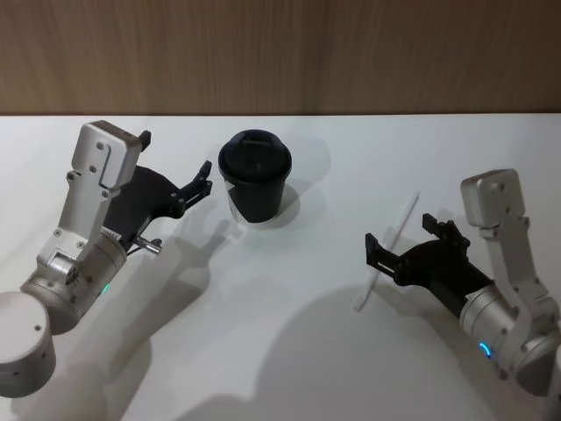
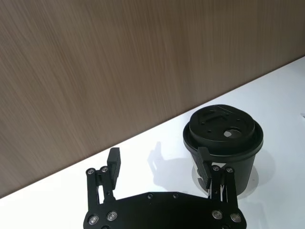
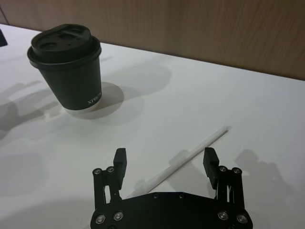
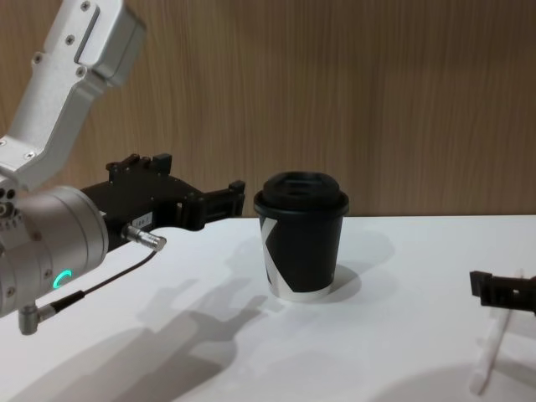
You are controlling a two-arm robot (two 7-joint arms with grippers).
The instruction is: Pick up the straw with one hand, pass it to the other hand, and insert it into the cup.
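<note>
The straw [image 1: 390,250] lies flat on the white table [image 1: 263,351], well to the right of the cup [image 1: 255,175] and a little nearer the robot. It runs on a slant, its far end pointing away from the robot and slightly right, its near end toward the middle of the table.

The right gripper [image 1: 403,239] sits over the straw with its short black fingers spread wide. In the right wrist view the straw [image 3: 200,145] passes through the gap of the right gripper [image 3: 165,160] at an angle, nearer one finger at its far end, and neither finger touches it. From the chest view the straw [image 4: 490,352] lies on the table below the black tip of the right gripper [image 4: 502,289] at the view's right edge, so the gripper hangs above it and nothing is pinched.

The cup stands upright with its black lid on, near the wooden wall [image 1: 280,53]. The left gripper [image 1: 175,160] hovers just to the cup's left, raised off the table, its fingers wide apart and empty. In the left wrist view one finger of the left gripper [image 2: 159,162] overlaps the side of the cup [image 2: 224,143], which stands beside the gap and not inside it. In the chest view the left gripper [image 4: 201,180] points toward the lid of the cup [image 4: 301,243], its nearest fingertip just short of the rim.
</note>
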